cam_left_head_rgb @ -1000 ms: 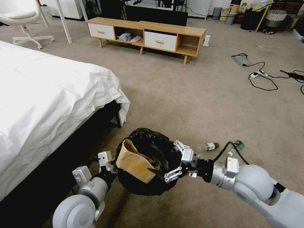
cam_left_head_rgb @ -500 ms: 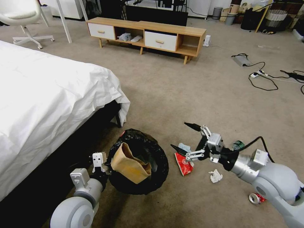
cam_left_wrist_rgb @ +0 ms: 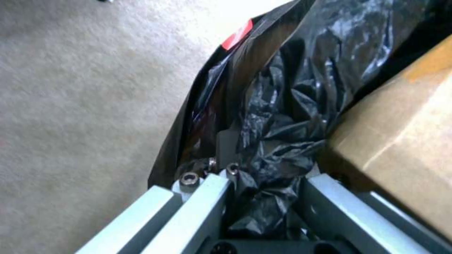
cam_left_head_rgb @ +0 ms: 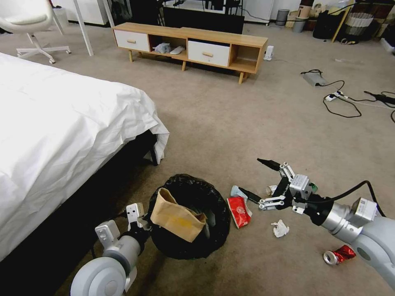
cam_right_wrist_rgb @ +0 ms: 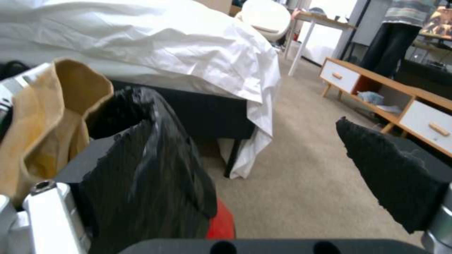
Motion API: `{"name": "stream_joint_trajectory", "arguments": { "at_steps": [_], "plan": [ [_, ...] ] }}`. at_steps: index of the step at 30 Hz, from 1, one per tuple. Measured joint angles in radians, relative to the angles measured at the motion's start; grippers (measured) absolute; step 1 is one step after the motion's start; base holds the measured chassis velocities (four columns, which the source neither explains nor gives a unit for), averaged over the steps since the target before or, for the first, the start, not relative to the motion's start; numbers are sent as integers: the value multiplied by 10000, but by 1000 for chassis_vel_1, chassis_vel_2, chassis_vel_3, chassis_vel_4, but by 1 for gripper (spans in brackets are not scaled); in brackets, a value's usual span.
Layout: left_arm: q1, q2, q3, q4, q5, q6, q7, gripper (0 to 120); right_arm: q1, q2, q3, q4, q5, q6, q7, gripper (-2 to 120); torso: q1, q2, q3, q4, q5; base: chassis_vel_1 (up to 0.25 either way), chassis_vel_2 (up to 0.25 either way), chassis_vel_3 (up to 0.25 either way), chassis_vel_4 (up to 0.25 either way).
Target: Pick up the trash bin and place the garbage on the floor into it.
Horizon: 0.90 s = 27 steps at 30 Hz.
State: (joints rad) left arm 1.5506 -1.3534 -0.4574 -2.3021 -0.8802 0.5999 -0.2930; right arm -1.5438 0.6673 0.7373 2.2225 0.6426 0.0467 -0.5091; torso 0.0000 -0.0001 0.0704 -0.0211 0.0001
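Note:
The trash bin (cam_left_head_rgb: 193, 242), lined with a crinkled black bag (cam_left_wrist_rgb: 282, 106), hangs just above the carpet beside the bed. My left gripper (cam_left_head_rgb: 139, 217) is shut on its near rim. A brown paper bag (cam_left_head_rgb: 177, 216) sticks out of the bin. My right gripper (cam_left_head_rgb: 253, 176) hovers open and empty to the bin's right, above a red wrapper (cam_left_head_rgb: 239, 211) and a bluish tissue (cam_left_head_rgb: 235, 190). A white tissue (cam_left_head_rgb: 280, 228) and a crushed red can (cam_left_head_rgb: 338, 255) lie on the floor nearby. A bottle (cam_left_head_rgb: 270, 189) lies partly hidden behind the right gripper.
The white bed (cam_left_head_rgb: 61, 135) fills the left side, with its dark base close to the bin. A wooden TV bench (cam_left_head_rgb: 189, 45) stands at the back. Black cables and a power strip (cam_left_head_rgb: 339, 98) lie at the far right. Open carpet (cam_left_head_rgb: 247, 123) stretches ahead.
My right gripper has swung from the bin's rim out to the right and risen slightly over the red wrapper, staying open. The bin shifted slightly in the left gripper.

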Motion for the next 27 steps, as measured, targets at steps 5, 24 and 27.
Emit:
{"name": "stream_joint_trajectory", "arguments": {
  "at_steps": [5,24,27],
  "plan": [
    [9,-11,15,-64,-494,66,-176,0,-204,-149,335,4,110,8,-3,100,0,0,0,0,-1,0,0,0,0],
    [60,159,-104,-101,-150,95,-95,0,-1340,1052,994,88,-507,-759,1622,100,0,0,0,0,-2,0,0,0,0],
    [80,144,-192,-74,34,88,-87,0,-1421,1344,1052,88,-620,-739,1611,100,0,0,1,1,-2,0,0,0,0]
  ]
}}
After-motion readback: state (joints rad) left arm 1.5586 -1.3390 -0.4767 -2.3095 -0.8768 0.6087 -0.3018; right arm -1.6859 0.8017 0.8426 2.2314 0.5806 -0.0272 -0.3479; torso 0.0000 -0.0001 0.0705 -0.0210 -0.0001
